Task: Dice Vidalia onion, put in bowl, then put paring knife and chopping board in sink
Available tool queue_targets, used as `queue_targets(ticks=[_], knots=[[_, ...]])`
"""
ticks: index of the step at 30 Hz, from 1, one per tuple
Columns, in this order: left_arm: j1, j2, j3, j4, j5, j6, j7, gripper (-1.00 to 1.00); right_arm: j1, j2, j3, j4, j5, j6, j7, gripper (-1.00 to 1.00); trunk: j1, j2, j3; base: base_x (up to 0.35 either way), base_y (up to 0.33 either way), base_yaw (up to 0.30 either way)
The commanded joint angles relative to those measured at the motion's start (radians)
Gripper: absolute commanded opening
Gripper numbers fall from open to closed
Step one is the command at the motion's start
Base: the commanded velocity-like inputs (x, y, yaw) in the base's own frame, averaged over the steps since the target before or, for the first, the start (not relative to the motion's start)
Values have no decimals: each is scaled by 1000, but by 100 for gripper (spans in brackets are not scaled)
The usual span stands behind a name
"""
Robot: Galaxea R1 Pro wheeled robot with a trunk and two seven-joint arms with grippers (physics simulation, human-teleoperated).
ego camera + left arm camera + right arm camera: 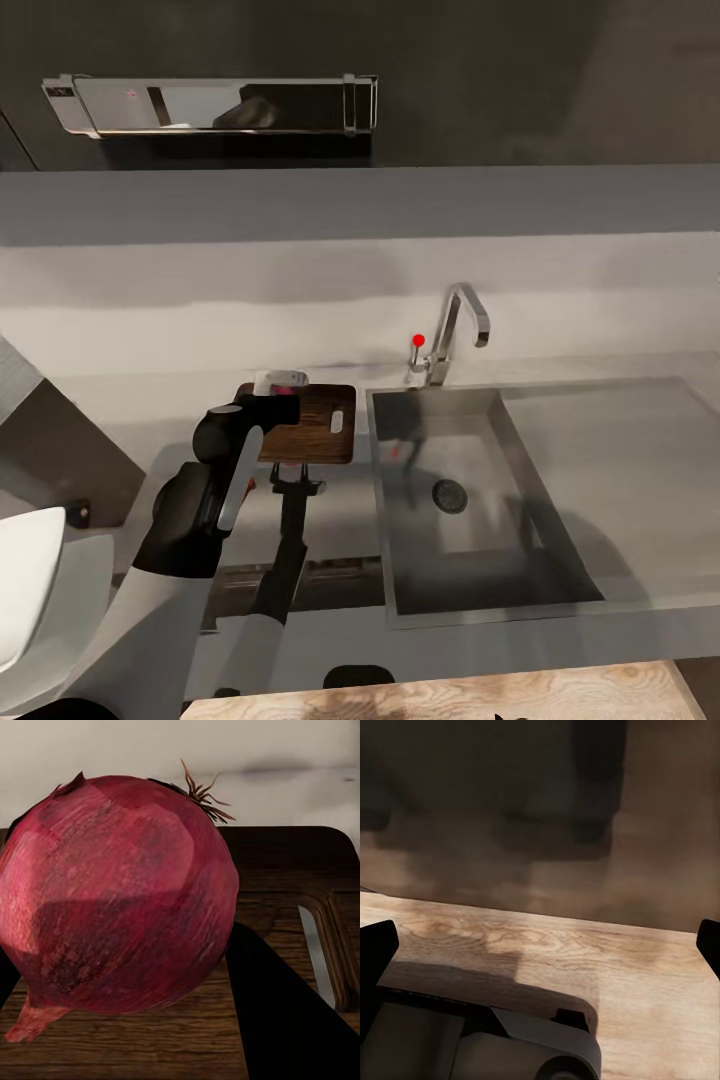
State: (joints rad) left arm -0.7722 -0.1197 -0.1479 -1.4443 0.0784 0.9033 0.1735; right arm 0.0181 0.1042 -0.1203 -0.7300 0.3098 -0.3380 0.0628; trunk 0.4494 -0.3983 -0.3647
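Reaching over the grey countertop (120, 400), the left arm holds its gripper (283, 381) above the far end of the chopping board (318, 425), which lies just left of the sink (560, 450). The basin's drain (449, 495) sits bare, and the tap (460, 330) with its red-knobbed lever (418, 342) stands at the sink's back edge. A white bowl (25, 580) pokes in at the left edge of the head view, well apart from the board. A chrome cabinet handle (210, 103) hangs on the dark cabinet above.

In the left wrist view the onion (112, 900) looms large and close over the wooden board (300, 862), its dry root tuft pointing away and the board's handle slot (315, 952) beside it. Dark finger shapes (277, 1020) show past it; the onion lies between them, apparently pinched, though the contact itself is hidden.

In the right wrist view, the right gripper (544, 945) has its dark fingertips (376, 945) spread wide apart over light wood floor (585, 952), holding nothing.
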Motion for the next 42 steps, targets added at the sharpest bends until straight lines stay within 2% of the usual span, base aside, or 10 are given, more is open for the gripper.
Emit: queue_targets(ticks=[1, 31, 33, 36, 42], knots=[[0, 0, -1, -1, 6, 5, 6, -100, 0, 2, -7, -2, 8, -3, 7, 100, 1, -2, -2, 0, 0, 0], [27, -1, -5, 1, 6, 5, 6, -100, 0, 0, -9, -2, 9, -7, 7, 100, 1, -2, -10, 1, 0, 0], [27, -1, -14, 1, 6, 5, 6, -100, 0, 1, -9, -2, 9, -7, 7, 100, 1, -2, -10, 65, 0, 0], [27, -2, -47, 2, 6, 5, 6, -100, 0, 2, -9, -2, 9, -7, 6, 100, 1, -2, -10, 119, 0, 0], [30, 0, -56, 2, 6, 5, 6, -100, 0, 2, -7, -2, 8, -7, 6, 100, 1, -2, -10, 56, 0, 0]])
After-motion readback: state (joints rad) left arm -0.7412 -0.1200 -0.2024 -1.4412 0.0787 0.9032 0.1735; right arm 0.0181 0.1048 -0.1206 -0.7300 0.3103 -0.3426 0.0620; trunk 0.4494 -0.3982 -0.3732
